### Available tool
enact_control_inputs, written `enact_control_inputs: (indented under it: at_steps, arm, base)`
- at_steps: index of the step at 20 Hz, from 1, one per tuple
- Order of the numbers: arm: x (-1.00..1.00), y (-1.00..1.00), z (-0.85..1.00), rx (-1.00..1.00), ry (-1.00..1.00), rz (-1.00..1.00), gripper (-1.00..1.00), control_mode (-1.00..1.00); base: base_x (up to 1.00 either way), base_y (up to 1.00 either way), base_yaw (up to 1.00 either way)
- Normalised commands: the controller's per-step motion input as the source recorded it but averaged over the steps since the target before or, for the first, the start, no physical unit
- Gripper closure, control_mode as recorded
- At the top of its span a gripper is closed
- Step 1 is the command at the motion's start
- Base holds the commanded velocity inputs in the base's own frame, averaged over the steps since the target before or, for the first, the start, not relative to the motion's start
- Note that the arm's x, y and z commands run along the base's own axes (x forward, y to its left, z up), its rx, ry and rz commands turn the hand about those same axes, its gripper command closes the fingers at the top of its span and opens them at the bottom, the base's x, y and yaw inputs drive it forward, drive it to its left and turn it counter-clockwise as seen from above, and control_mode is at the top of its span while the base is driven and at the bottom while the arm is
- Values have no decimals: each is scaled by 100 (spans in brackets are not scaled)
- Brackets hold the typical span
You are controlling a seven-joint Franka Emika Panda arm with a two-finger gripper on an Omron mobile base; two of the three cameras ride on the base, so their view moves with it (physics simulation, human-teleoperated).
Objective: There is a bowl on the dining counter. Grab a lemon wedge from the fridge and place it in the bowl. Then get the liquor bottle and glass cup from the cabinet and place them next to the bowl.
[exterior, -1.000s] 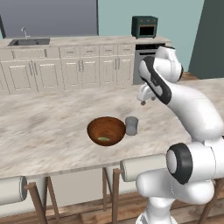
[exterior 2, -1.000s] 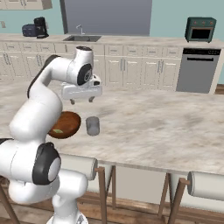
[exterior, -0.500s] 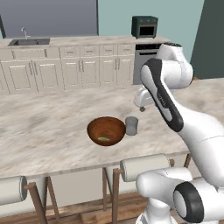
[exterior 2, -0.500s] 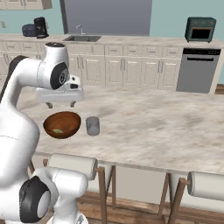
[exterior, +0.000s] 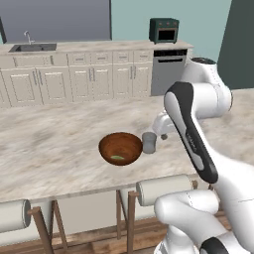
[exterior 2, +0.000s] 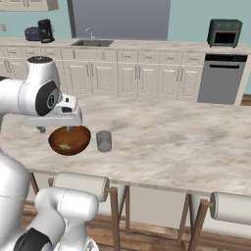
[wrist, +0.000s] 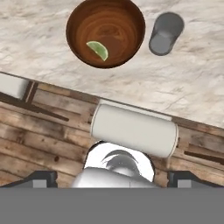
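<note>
Two steps done: wedge (wrist: pixel 98 50) in bowl (wrist: pixel 105 33), cup (wrist: pixel 165 33) at its 3 o'clock; jaws apart, bottle next.

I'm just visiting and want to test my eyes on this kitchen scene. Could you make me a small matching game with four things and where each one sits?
Things:
1. lemon wedge
2. glass cup
3. toaster oven
4. stool

Places:
A. on the wall counter, above the dishwasher
B. inside the brown bowl
C. tucked at the edge of the dining counter
D. standing on the dining counter right beside the bowl

Pairs: 1-B, 2-D, 3-A, 4-C
</note>
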Motion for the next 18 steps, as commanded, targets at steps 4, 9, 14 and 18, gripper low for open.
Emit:
enact_control_inputs:
  at_steps: [4, 9, 14, 18]
  arm:
    - [-56, 0, 0, 0, -2, 0, -100, -100]
    - [-20, 1, 0, 0, -3, 0, -100, 100]
    - [0, 0, 0, 0, 0, 0, -100, 100]
    - [0, 0, 0, 0, 0, 0, -100, 100]
  base:
    - [0, 0, 0]
    - [-80, 21, 0]
    - [-100, 91, 2]
    - [-100, 100, 10]
